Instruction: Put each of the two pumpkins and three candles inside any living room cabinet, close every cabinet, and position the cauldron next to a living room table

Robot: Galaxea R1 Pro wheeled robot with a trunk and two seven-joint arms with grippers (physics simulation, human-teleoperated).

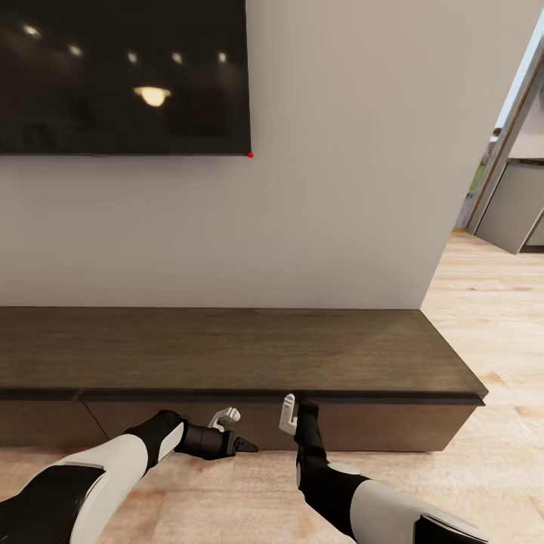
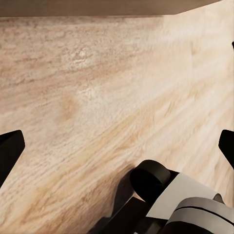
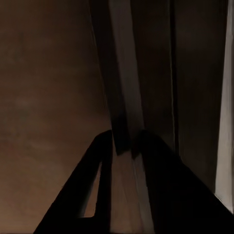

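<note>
From the head camera, the long brown cabinet sits against the wall under a black TV. The right claw reaches up to the top edge of a drawer front. The left claw hangs low over the wood floor, just in front of the cabinet.

In the left wrist camera, the left claw's fingers are spread wide with nothing between them.

In the right wrist camera, the right claw's dark fingers pinch a thin edge of the cabinet.
</note>
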